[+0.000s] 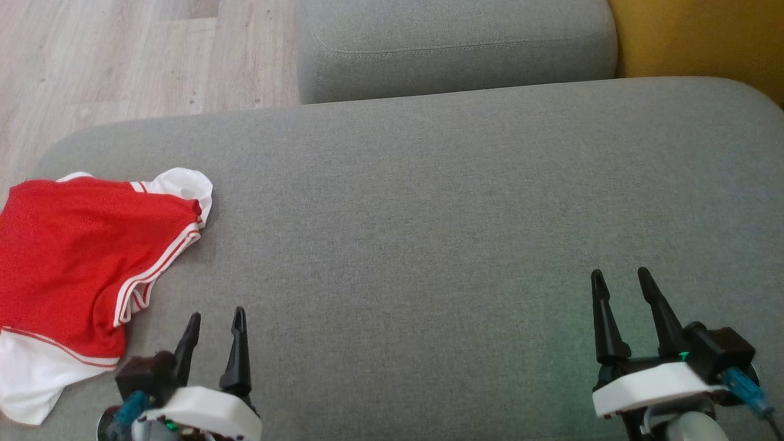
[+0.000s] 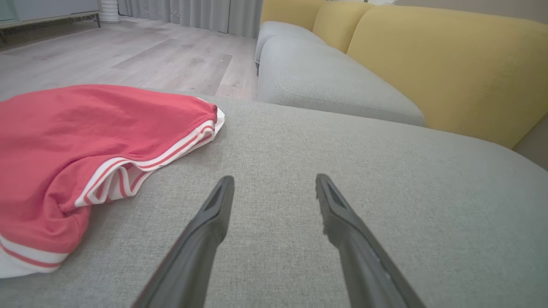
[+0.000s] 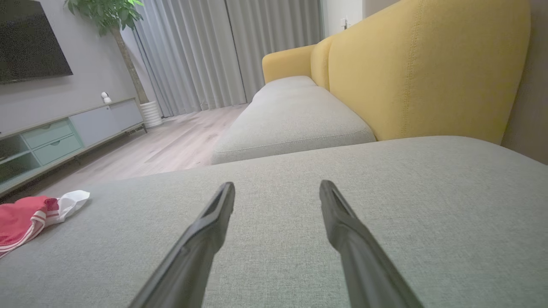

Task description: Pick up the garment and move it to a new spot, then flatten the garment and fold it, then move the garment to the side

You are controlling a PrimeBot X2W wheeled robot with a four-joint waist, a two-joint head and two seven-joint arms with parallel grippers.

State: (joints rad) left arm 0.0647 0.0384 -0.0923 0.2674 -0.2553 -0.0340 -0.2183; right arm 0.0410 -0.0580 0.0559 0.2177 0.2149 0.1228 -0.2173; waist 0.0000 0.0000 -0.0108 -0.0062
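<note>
Judging garment (image 1: 67, 257) soft, light, floppy; best pinched at striped hem (image 1: 160, 262). Left hand (image 1: 217, 313) just beside it, right hand (image 1: 619, 272) well apart, both wide open, empty.

Grey cushion (image 1: 429, 214), wooden floor (image 1: 122, 55)

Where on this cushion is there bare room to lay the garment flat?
The grey cushion is bare from the red-and-white garment rightward to its far edge, including between left gripper and right gripper. Only the left end is crowded.
</note>
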